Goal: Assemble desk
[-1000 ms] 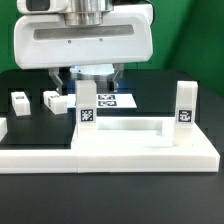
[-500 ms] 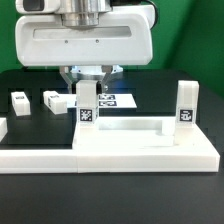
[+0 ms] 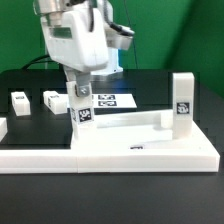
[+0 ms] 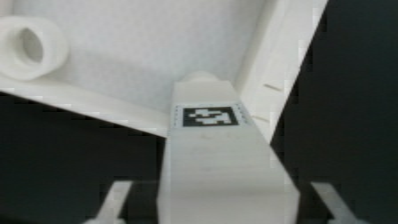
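Note:
The white desk tabletop (image 3: 130,126) lies flat near the front, with two legs standing on it. The left leg (image 3: 82,112) and the right leg (image 3: 181,104) are upright and tagged. My gripper (image 3: 78,92) is tilted over the left leg's top. In the wrist view the leg (image 4: 217,140) runs between my fingers (image 4: 121,200), and my gripper (image 4: 217,205) is closed on it. The tabletop's rim and a round hole (image 4: 25,48) show beyond the leg. Two loose legs (image 3: 19,102) (image 3: 52,100) lie at the exterior view's left.
A low white rail (image 3: 35,155) runs along the front, against the tabletop. The marker board (image 3: 112,100) lies flat behind the left leg. The table surface is black, with a green backdrop behind.
The hand has turned in place over the left leg. The tabletop has stayed in place in the exterior view.

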`<move>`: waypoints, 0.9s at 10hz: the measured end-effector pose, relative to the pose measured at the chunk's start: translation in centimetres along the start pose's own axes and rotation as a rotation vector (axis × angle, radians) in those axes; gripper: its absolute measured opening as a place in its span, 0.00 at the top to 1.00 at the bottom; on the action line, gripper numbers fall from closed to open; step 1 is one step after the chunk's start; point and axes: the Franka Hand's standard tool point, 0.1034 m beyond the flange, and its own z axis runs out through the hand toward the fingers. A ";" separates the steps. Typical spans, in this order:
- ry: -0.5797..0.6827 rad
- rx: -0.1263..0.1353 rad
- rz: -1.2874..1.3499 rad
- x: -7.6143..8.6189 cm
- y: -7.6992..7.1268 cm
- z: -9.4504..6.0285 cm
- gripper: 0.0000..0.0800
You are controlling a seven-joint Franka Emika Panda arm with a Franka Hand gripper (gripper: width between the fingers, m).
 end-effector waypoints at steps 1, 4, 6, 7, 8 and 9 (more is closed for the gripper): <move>-0.001 -0.002 0.104 -0.2 -0.1 0.0 0.64; -0.036 0.016 0.463 -0.6 -0.2 0.2 0.64; -0.049 0.031 0.646 -0.9 -0.4 0.2 0.64; -0.048 0.028 0.696 -1.1 -0.5 0.3 0.63; -0.048 0.024 0.722 -1.4 -0.6 0.3 0.63; -0.037 0.024 0.723 -1.5 -0.5 0.3 0.62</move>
